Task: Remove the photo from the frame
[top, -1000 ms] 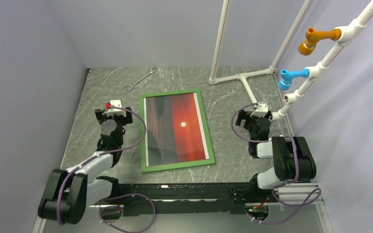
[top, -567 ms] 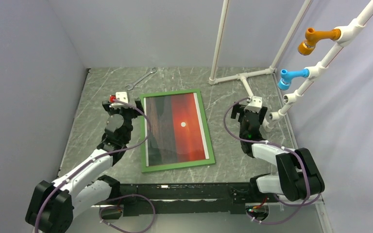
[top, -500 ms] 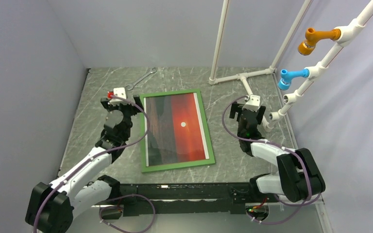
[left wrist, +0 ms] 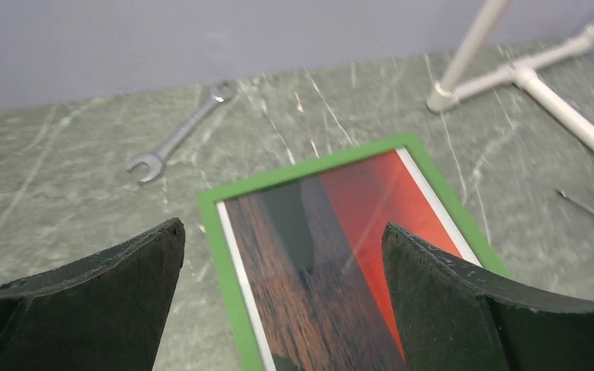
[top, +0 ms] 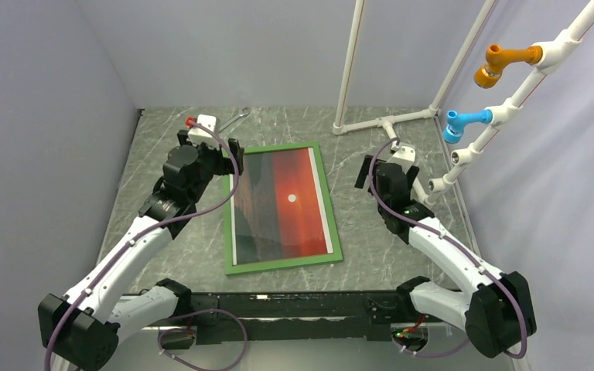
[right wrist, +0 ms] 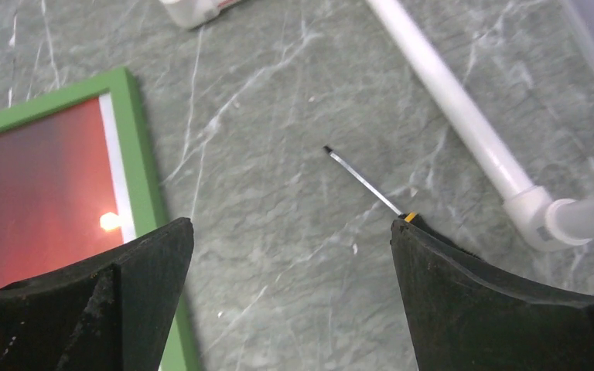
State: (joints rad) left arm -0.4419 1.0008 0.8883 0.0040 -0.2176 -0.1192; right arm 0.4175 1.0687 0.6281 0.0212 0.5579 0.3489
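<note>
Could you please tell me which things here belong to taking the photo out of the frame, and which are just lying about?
For the job:
- photo
- frame

Just lying about:
- wrench
- screwdriver
- white pipe stand
- orange fitting
- blue fitting

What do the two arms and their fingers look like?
The left arm and right arm have white links, black joints and purple cables. A white block with a red tip sits on the left wrist. The fingers are broad, curved, black.

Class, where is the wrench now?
Top view: the wrench lies near the far edge of the table, left of centre, just beyond the frame.
</note>
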